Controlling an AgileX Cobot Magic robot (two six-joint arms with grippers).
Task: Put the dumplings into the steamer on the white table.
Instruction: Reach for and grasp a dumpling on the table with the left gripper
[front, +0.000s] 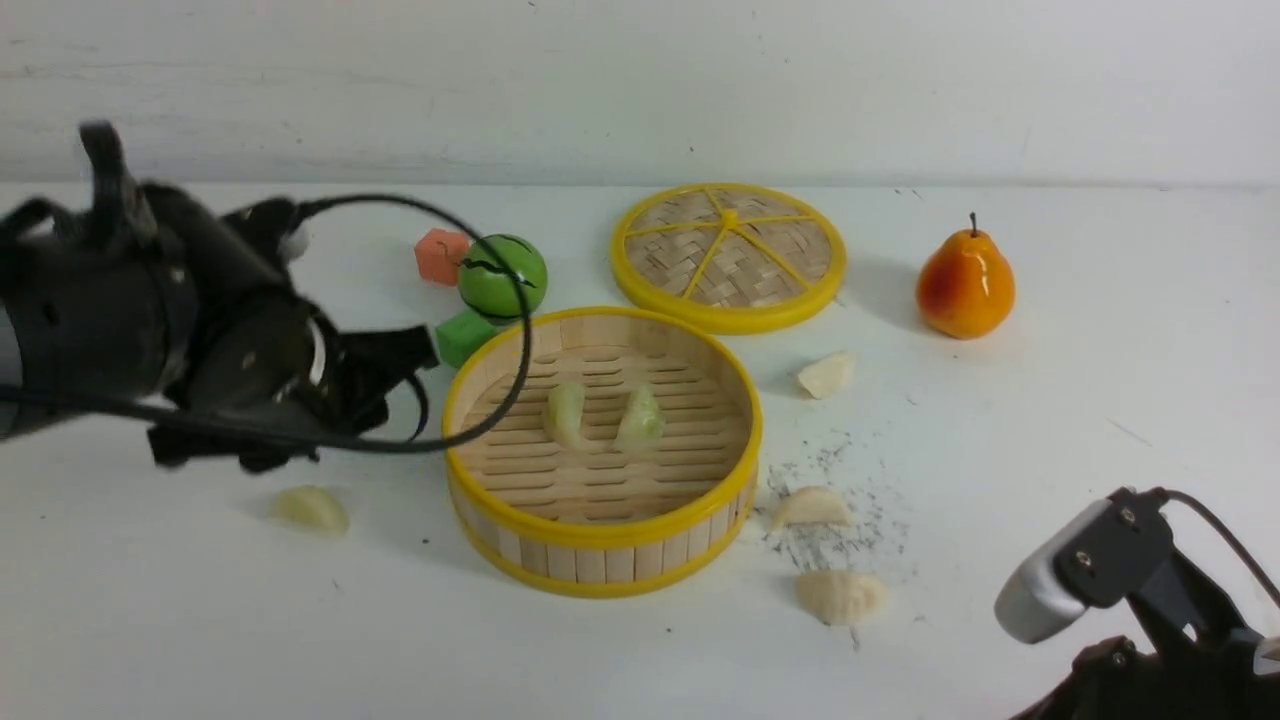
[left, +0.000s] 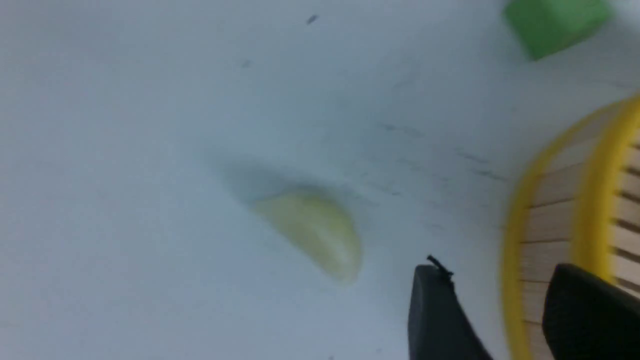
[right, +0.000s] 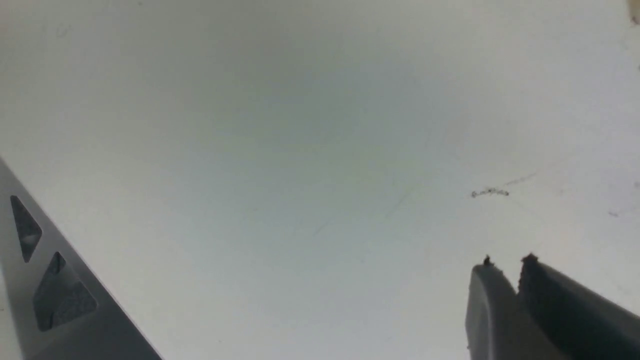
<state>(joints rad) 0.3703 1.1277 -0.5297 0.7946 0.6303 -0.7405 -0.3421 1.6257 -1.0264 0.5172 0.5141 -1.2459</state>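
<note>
Dumpling (left: 310, 235) lies just beside the released, empty left pincer (left: 497, 270): centre the jaws over it, descend vertically, then close gently across its narrow width.

The front camera sits high at the near edge of the table (front: 1100, 420), looking forward and down to its far edge. The left wrist camera looks down from close by, sharing the left rim of the steamer (left: 542, 225) and one dumpling (left: 315, 235). The right wrist camera closely faces the near right corner
</note>
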